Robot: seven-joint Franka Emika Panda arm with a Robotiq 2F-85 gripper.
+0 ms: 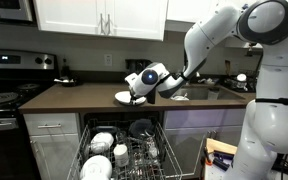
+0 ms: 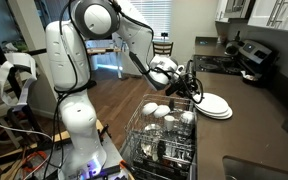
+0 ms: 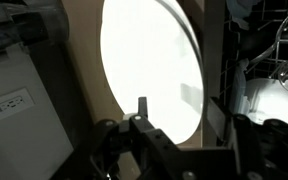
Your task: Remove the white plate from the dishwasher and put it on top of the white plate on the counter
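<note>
The white plate (image 1: pixel 123 97) (image 2: pixel 216 105) lies flat on the dark brown counter (image 1: pixel 74 97) (image 2: pixel 259 115). In an exterior view it looks stacked on another white plate. My gripper (image 1: pixel 137 92) (image 2: pixel 192 88) hovers at the plate's rim. In the wrist view the plate (image 3: pixel 149 65) fills the middle. My gripper (image 3: pixel 179 108) stands open, one finger (image 3: pixel 141 106) over the plate and the other (image 3: pixel 216 118) just past its edge. Neither finger visibly presses on the plate. The dishwasher rack (image 1: pixel 124 150) (image 2: pixel 164 135) stands pulled out below.
White cups and bowls (image 1: pixel 101 142) (image 2: pixel 162 112) and a dark plate (image 1: pixel 141 128) sit in the rack. A black stove (image 1: pixel 2 98) (image 2: pixel 252 60) stands at the counter's end. A sink (image 1: pixel 209 92) lies beside the arm. A small dark bowl (image 1: pixel 64 81) rests on the counter.
</note>
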